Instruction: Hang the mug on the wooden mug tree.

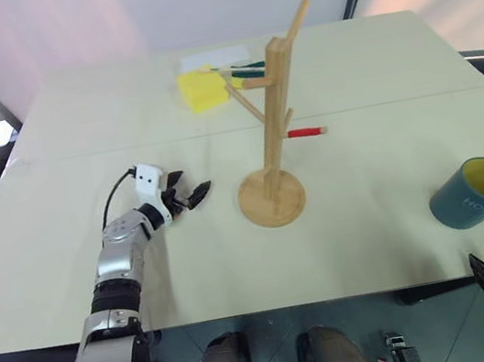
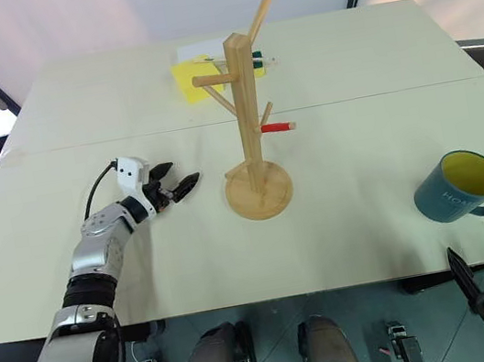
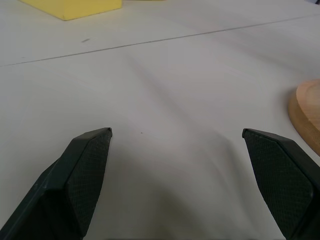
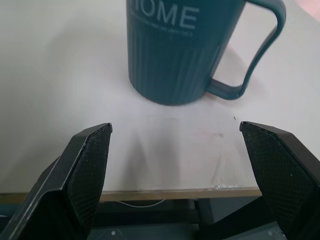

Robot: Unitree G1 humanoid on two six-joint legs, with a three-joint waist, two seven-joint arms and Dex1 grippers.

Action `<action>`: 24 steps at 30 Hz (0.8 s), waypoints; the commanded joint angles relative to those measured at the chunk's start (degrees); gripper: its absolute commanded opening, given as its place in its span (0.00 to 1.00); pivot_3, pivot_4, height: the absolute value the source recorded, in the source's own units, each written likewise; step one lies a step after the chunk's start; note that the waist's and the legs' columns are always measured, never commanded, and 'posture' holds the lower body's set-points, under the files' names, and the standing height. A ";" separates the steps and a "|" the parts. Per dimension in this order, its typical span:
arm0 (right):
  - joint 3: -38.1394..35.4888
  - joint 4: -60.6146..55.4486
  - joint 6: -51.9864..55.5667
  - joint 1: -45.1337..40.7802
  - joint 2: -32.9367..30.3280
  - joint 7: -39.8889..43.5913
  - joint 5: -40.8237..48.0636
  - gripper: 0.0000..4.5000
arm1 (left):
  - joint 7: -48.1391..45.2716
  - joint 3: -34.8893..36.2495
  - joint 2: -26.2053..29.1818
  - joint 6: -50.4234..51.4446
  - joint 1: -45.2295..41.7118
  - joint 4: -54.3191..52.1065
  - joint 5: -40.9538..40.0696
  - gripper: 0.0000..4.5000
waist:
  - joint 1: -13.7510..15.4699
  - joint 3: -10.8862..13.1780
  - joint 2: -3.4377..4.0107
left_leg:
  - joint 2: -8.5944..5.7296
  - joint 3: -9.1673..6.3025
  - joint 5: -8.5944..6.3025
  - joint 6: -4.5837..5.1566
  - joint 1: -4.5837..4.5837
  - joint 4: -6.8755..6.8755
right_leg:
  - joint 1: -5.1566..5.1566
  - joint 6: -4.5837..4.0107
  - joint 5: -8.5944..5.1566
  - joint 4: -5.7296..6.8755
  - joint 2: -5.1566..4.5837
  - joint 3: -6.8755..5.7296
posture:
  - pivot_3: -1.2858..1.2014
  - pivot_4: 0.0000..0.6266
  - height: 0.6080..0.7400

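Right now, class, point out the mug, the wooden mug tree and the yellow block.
mug (image 2: 450, 192), right eye view, outer side wall.
wooden mug tree (image 2: 245, 106), right eye view, upright post.
yellow block (image 1: 201, 90), left eye view, top face.

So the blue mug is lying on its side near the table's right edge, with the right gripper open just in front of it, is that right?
Not quite. The mug stands upright on its base, not on its side; the right wrist view shows that, with its handle out to one side. The rest holds: it sits near the table's right edge, and the right gripper is open just short of it.
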 commanded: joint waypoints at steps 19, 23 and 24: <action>-2.78 2.83 -0.66 -3.62 -3.05 -3.16 0.06 0.95 | -20.08 -5.14 5.17 7.80 8.59 -22.45 -8.19 1.00 | -0.21 0.00 0.03 | 0.01 0.01 0.03 0.04 -0.04 -0.05 | -0.07 -0.04 -0.02 -0.01 0.00 0.03 | 0.52 0.24 0.93; -3.14 3.08 -0.99 -4.68 -3.36 -4.22 -0.35 0.95 | -27.14 -9.04 8.70 12.94 11.63 -32.78 -11.61 1.00 | -0.26 -0.05 0.12 | 0.01 0.00 0.00 -0.04 -0.04 -0.03 | -0.05 -0.09 -0.02 -0.02 -0.02 0.04 | 0.52 0.24 0.93; -3.21 3.12 -1.01 -5.06 -3.39 -4.58 -0.39 0.95 | -28.21 -9.89 9.30 13.93 11.97 -34.96 -12.27 1.00 | -0.30 -0.07 0.15 | 0.01 0.00 -0.01 -0.05 -0.04 -0.03 | -0.05 -0.11 -0.01 -0.02 -0.03 0.04 | 0.52 0.24 0.93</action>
